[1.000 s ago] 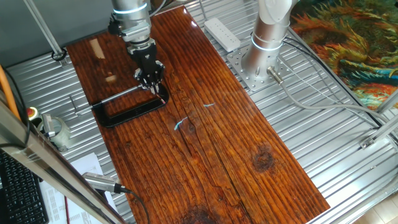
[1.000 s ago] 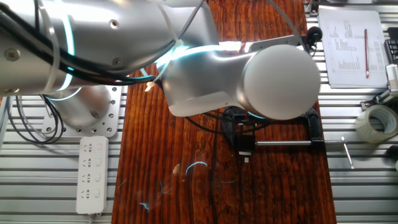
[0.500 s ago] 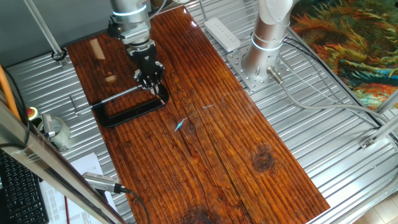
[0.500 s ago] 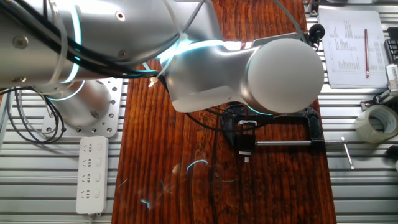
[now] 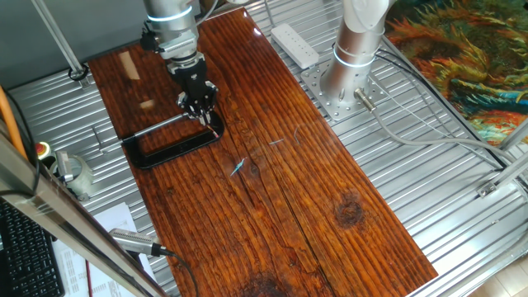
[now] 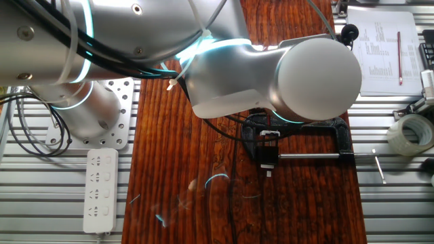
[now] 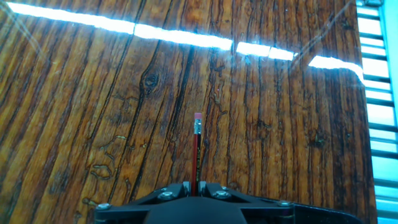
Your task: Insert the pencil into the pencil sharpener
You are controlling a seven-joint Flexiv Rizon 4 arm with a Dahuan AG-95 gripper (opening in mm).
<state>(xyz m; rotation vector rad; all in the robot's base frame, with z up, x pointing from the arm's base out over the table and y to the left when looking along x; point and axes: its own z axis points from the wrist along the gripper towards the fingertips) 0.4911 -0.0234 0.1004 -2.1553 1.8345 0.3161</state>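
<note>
In the hand view, the pencil (image 7: 198, 149), thin and dark red with a metal band and a pinkish eraser end, points away from me over the wood. My gripper (image 7: 198, 186) is shut on its near part. From one fixed view, the gripper (image 5: 202, 111) hangs over the board beside the end of a black clamp (image 5: 169, 148), and a reddish sliver of pencil (image 5: 216, 129) slants down below the fingers. A small dark block (image 6: 266, 154) sits at the tip of the clamp's silver rod (image 6: 312, 157). I cannot tell whether it is the pencil sharpener. The hand view shows no sharpener.
Two pale reflections show at the board's far left end. A white power strip (image 5: 294, 44) and the arm's base (image 5: 355, 58) stand off the board's right edge. A tape roll (image 6: 410, 133) and papers (image 6: 383, 51) lie beyond the clamp. The arm's big elbow (image 6: 271, 81) hides much of the board.
The arm's elbow has drifted slightly to the right in the other fixed view. The gripper with the pencil has barely moved beside the clamp.
</note>
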